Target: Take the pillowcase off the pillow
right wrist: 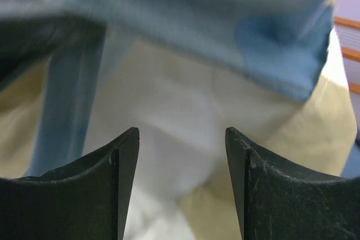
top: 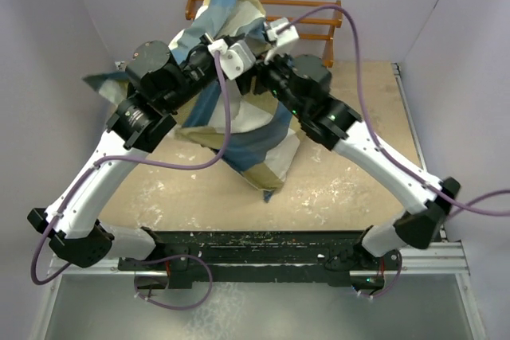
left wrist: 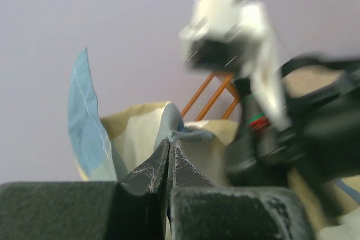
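The pillowcase (top: pixel 239 129), in blue, tan and white blocks, is lifted into a tall bunched shape over the table's middle, its lower corner resting near the front. My left gripper (top: pixel 249 60) is shut on a pinched fold of it near the top; in the left wrist view the jaws (left wrist: pixel 169 141) meet on the cloth (left wrist: pixel 140 133). My right gripper (top: pixel 264 71) is close beside it, open and empty (right wrist: pixel 181 133), facing the cloth (right wrist: pixel 185 43) a short way off. The pillow is hidden, no quilted surface shows.
An orange wooden rack (top: pixel 311 17) stands at the back of the table (top: pixel 366 173), right behind the lifted cloth; it also shows in the left wrist view (left wrist: pixel 211 96). Walls close in on the left and right. The two wrists nearly touch.
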`<state>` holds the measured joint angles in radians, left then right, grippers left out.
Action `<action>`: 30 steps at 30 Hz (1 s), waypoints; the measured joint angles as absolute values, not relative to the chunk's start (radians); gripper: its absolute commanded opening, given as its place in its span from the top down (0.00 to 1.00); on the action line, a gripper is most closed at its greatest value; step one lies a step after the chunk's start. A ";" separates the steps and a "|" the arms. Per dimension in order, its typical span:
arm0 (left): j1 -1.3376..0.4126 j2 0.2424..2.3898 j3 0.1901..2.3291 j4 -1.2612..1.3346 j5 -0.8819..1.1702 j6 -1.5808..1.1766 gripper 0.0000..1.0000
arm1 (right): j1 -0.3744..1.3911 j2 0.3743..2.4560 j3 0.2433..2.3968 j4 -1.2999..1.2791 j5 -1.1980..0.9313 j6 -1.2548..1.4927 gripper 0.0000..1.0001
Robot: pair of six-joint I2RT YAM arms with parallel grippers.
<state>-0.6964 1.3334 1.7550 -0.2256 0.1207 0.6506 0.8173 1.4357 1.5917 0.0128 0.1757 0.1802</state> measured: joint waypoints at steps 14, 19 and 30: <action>-0.706 1.361 1.816 -0.271 0.118 0.639 1.00 | 0.754 1.612 1.599 0.273 0.049 0.242 0.18; -0.716 1.362 1.821 -0.274 0.134 0.628 1.00 | 0.709 1.631 1.516 0.337 -0.083 0.331 0.17; -0.716 1.369 1.826 -0.312 0.131 0.620 1.00 | 0.704 1.703 1.512 0.384 -0.101 0.382 0.20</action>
<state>-0.7158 1.3689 1.8256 -0.3122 0.1310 0.6205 0.7040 1.7031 1.5116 0.3843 -0.1009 0.3817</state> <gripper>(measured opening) 0.003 0.740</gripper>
